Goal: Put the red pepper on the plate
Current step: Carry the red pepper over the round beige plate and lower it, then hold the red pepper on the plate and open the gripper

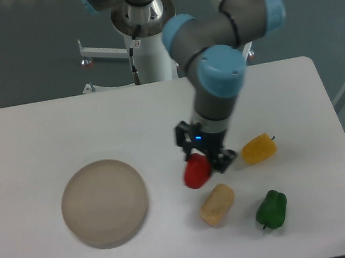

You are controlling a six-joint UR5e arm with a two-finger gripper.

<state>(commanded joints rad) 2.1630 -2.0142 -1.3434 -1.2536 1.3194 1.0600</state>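
Gripping the red pepper [196, 172] between its fingers, the tool [203, 160] hangs above the white bench [36, 132], just up and left of the tan bread-like block [217, 205]. The plate [104, 203] lies well to the left, bare. The yellow pepper [259, 149] sits right of the tool, and the green pepper [271, 209] lies near the bench's front edge

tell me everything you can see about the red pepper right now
The red pepper is a small, glossy, bright-red, plastic-looking piece. It is clamped in the gripper, seemingly off the table, between the plate and the yellow pepper, just above the tan block. Its stem is hidden.
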